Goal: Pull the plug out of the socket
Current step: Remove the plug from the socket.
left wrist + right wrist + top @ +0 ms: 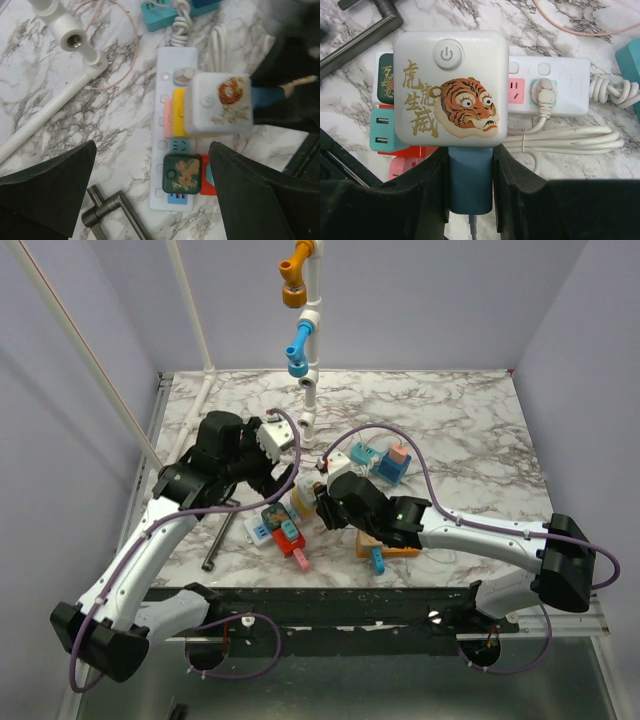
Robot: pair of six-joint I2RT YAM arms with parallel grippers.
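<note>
The socket, a long white power strip (567, 75) (162, 127), lies on the marble table. A white cube adapter with a tiger face (451, 87) (220, 102) sits on it, and a dark green cube (182, 172) is plugged in near the strip's end. A blue plug (470, 182) (267, 95) with a thin cable sticks out of the tiger cube's side. My right gripper (470, 172) (327, 497) is shut on this blue plug, one finger on each side. My left gripper (152, 160) hangs wide open above the strip's green-cube end, holding nothing.
A white corded plug (543, 92) sits in the strip, its cord coiled (570, 137) beside it. A grey metal handle (107, 210) (218, 540) lies to the left. White pipe fittings (65, 37) (310, 360) stand behind. Teal adapters (375, 462) and coloured blocks (285, 535) lie around.
</note>
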